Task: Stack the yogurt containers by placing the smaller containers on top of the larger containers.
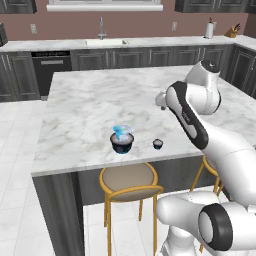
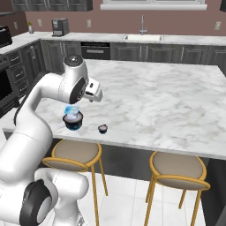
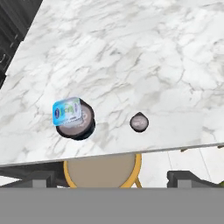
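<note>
- Wide cup (image 1: 121,144) stands on the marble island (image 1: 90,105) near its front edge, dark body with a pale top; it also shows in the right base view (image 2: 73,122) and from above in the hand view (image 3: 78,124).
- Blue cup (image 1: 122,131) sits on top of the wide cup, tilted and off-centre; in the hand view (image 3: 67,111) it overhangs the wide cup's rim on one side.
- Tiny cup (image 1: 158,144) stands on the marble to the right of the stack, near it but apart, close to the front edge (image 3: 139,122).
- Stool (image 1: 127,179) with a tan seat and yellow frame is tucked under the island edge, below the stack.
- Gripper (image 2: 98,94) hangs above the counter, well clear of the cups; it is empty and its jaws stand wide apart.
- Second stool (image 2: 177,170) stands further right under the island.
</note>
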